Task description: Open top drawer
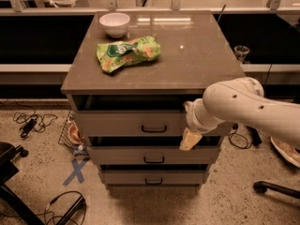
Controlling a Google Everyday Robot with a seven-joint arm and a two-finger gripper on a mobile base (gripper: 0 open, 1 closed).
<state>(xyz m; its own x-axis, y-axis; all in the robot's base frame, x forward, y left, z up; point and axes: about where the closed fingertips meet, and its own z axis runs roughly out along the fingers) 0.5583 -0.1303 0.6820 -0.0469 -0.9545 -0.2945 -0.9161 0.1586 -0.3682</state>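
Note:
The top drawer (117, 123) is the widest grey-brown front of three, just under the cabinet top (201, 55). Its small dark bar handle (154, 129) sits at the centre. A dark gap shows above the front, so the drawer stands slightly out. My gripper (189, 139), cream-coloured at the end of the white arm (239, 104), hangs in front of the drawer's right part. It is to the right of the handle and apart from it, pointing downward over the gap to the middle drawer (140, 156).
A white bowl (115, 23) and a green snack bag (127, 54) lie on the cabinet top. Cables (30, 121) and a blue tape cross (75, 171) are on the floor at left. Chair bases stand at lower left (11, 182) and lower right (274, 187).

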